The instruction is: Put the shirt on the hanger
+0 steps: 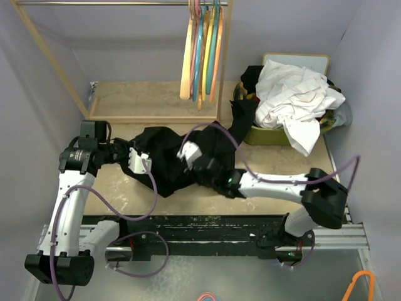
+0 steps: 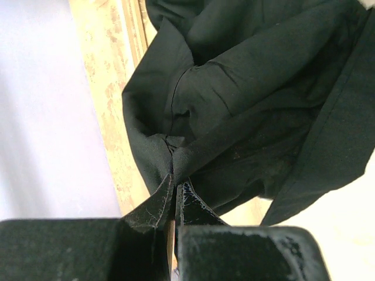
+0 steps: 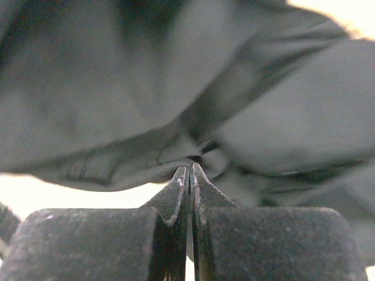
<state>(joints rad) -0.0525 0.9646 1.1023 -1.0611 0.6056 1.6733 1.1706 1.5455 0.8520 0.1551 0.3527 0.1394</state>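
Observation:
The black shirt [image 1: 172, 160] lies crumpled on the table's middle, and one part of it trails up to the basket. My left gripper [image 1: 150, 164] is shut on its left edge. In the left wrist view the fabric [image 2: 246, 88] gathers to a point at the closed tips of the left gripper [image 2: 175, 186]. My right gripper [image 1: 207, 164] is shut on the shirt's right part. In the right wrist view the closed tips of the right gripper [image 3: 190, 168] pinch a fold of the cloth [image 3: 176, 88]. A pale beige hanger [image 1: 186, 63], seemingly the hanger, hangs leftmost in a bunch on the rail.
Pink, teal, yellow and orange hangers [image 1: 210, 50] hang beside it on the wooden rack [image 1: 44, 56]. A green basket [image 1: 266, 135] with a white cloth garment [image 1: 294, 94] stands at the back right. An orange hanger [image 1: 358, 282] lies below the table's front edge.

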